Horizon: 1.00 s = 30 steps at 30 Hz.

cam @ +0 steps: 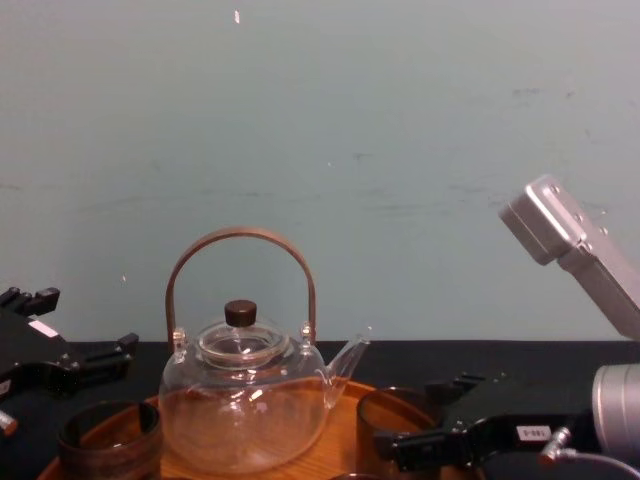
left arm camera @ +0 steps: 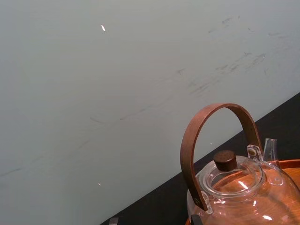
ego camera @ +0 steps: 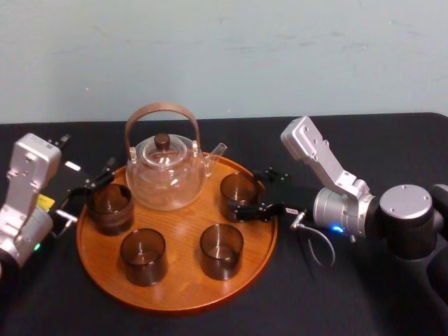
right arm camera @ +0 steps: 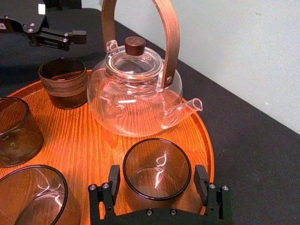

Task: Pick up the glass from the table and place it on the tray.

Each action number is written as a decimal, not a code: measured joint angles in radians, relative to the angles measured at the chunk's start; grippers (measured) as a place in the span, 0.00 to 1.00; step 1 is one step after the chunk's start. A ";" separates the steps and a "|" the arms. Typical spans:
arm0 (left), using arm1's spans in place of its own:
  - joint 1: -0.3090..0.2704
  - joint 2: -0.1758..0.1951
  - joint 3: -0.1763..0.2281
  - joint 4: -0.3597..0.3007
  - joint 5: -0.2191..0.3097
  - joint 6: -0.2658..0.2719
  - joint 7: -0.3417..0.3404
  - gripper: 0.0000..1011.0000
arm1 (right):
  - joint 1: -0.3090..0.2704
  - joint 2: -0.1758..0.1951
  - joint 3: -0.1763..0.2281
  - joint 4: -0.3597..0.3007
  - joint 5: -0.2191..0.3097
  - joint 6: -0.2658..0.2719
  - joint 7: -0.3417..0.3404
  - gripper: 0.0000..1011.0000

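Glass: upright on tray, right side
Right gripper: spread around glass
Left gripper: beside tray, grip unclear

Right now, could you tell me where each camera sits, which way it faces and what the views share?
Head view: high, looking down on the tray; left tool and right tool show.
Chest view: low, facing across at the teapot; both tools low.
Left wrist view: aimed past the teapot at the wall.
Right wrist view: over the open right tool straddling a glass.
All four share the teapot.
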 joint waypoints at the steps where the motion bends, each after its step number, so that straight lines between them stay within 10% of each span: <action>1: 0.000 0.000 0.000 0.000 0.000 0.000 0.000 0.99 | 0.000 0.000 0.000 0.000 0.000 0.000 0.000 0.99; 10: 0.000 0.000 0.000 0.000 0.000 0.000 0.000 0.99 | -0.015 0.018 0.012 -0.030 0.016 0.000 0.019 0.99; 30: 0.000 0.000 0.000 0.000 0.000 0.000 0.000 0.99 | -0.164 0.183 0.091 -0.242 0.099 -0.033 0.047 0.99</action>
